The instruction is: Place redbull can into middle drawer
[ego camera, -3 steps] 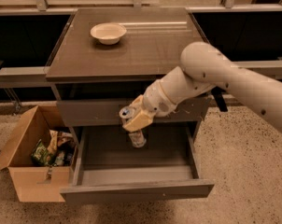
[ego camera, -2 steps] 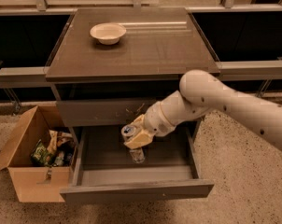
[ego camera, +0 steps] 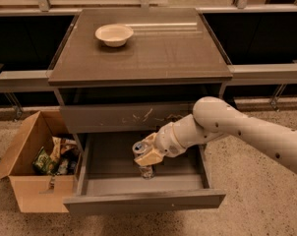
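Note:
The redbull can [ego camera: 143, 156] is a slim blue-and-silver can with a shiny top, held upright inside the open middle drawer [ego camera: 138, 200]. My gripper [ego camera: 145, 155] is shut on the can, reaching in from the right with its cream fingers around the can's upper part. The can's bottom is low in the drawer, near the grey floor; I cannot tell whether it touches. The drawer is pulled out wide towards me, with a plain grey front panel.
A cream bowl [ego camera: 114, 34] sits on the cabinet top [ego camera: 153, 53] at the back left. The shut drawer above has a scratched grey front [ego camera: 124, 117]. An open cardboard box [ego camera: 30, 166] with packets stands on the floor at the left.
My gripper has lowered the can further down into the open drawer. The arm has dropped with it. The bowl and box have not moved.

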`<action>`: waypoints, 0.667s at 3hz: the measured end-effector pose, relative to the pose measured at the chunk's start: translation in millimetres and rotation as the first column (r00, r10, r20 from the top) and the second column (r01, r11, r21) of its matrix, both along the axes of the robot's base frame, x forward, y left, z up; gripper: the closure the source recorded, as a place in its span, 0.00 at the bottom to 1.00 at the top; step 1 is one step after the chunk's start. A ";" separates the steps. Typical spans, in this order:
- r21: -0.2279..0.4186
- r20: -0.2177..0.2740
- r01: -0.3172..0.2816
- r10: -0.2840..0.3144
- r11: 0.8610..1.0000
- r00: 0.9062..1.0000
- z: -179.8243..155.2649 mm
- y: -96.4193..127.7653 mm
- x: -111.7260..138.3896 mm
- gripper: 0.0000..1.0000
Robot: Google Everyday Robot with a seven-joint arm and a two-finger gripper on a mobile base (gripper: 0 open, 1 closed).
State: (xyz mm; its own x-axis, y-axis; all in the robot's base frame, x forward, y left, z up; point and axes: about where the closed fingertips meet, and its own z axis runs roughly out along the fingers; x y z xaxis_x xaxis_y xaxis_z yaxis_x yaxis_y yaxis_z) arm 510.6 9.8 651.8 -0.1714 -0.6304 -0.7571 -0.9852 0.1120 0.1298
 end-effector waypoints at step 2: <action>0.013 0.076 0.061 -0.061 0.998 0.995 -30.8 -24.1 19.1 1.00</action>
